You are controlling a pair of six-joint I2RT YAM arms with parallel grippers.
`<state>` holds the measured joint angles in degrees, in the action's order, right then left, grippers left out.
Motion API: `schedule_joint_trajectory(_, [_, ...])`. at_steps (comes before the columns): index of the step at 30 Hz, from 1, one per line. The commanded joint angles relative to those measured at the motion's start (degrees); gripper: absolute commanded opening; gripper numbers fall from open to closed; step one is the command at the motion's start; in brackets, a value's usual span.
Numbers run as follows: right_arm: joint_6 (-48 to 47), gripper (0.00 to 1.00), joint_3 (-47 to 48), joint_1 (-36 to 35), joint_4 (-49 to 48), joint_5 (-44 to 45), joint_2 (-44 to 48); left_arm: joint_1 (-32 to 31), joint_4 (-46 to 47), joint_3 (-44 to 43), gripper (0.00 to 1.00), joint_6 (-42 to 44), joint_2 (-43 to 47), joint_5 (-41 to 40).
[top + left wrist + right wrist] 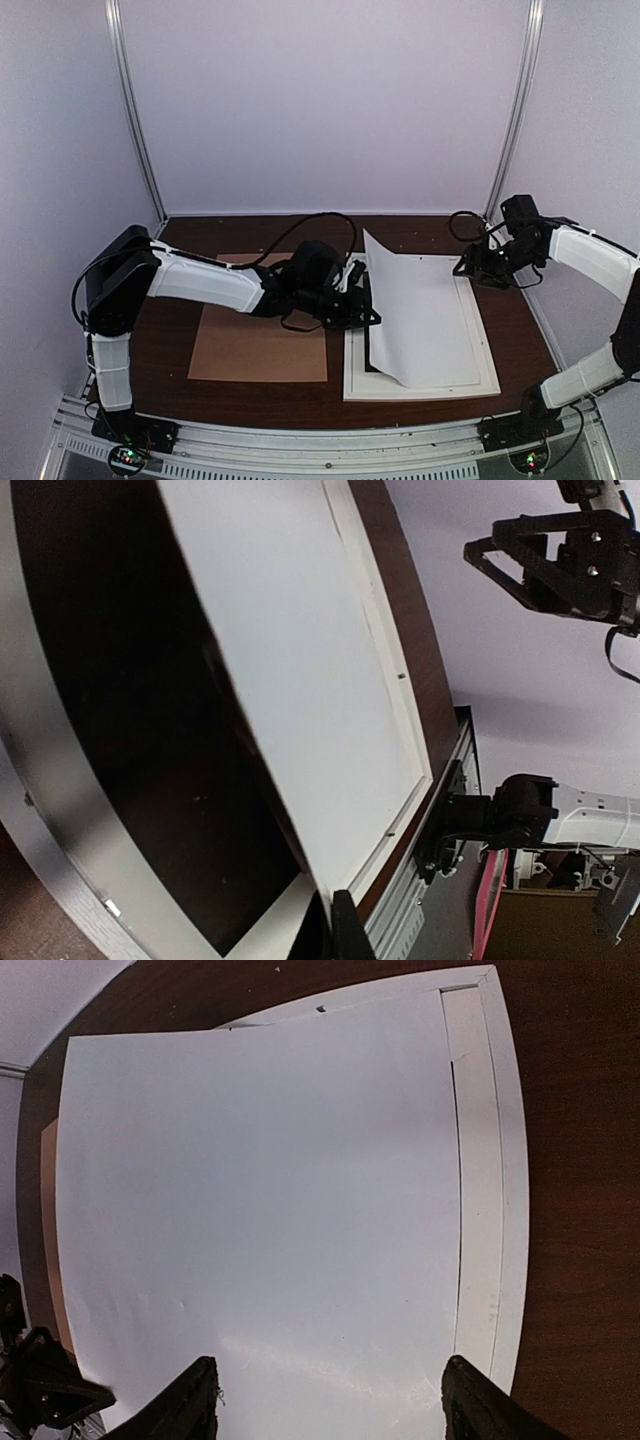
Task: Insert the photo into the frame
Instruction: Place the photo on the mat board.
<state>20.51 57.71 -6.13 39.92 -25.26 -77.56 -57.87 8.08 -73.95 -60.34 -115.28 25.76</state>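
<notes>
The photo (420,320) lay white back up over the frame (488,382), slightly bowed, with its long axis running near to far. Its right edge rested on the frame and its left edge was raised. The left gripper (358,292), at that raised edge, appeared clamped on it. The right gripper (330,1390) hovered above the far end, fingers wide, holding nothing. Seating the photo would require lowering the left edge.

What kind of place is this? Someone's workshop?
Likely a robotics lab booth: plain white walls enclose the table, and the left arm and right arm stand on a metal rail at its edge.
</notes>
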Motion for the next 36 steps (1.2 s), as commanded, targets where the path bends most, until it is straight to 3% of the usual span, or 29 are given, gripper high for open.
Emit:
schedule_joint_trajectory(1, [-1.43, 0.76, 2.14, 2.2, 3.52, 1.95, 3.03, -0.38, 4.79, -5.15, 0.0, -0.2, 3.55, 2.08])
schedule_joint_trajectory(15, [-2.87, 0.77, 6.39, 9.67, 8.45, 2.89, 7.36, -1.59, 0.07, -31.58, 0.0, 4.0, -3.49, 8.37])
schedule_joint_trajectory(19, [-2.6, 0.77, 6.86, 10.44, 8.64, 4.03, 8.49, -2.78, -0.08, -35.39, 0.0, 7.96, -4.23, 10.98])
schedule_joint_trajectory(23, [-2.42, 0.77, 7.06, 11.33, 8.6, 4.08, 8.91, -3.31, 2.56, -32.47, 0.0, 9.06, -4.66, 13.92])
schedule_joint_trajectory(30, [-2.5, 0.77, 6.63, 11.93, 8.42, 4.33, 8.72, -3.76, 5.73, -19.95, 0.0, 7.25, -4.67, 14.58])
schedule_joint_trajectory(36, [-2.57, 0.77, 6.47, 11.96, 8.23, 3.83, 8.27, -4.72, -2.07, -12.16, 0.0, 8.99, -1.76, 11.53])
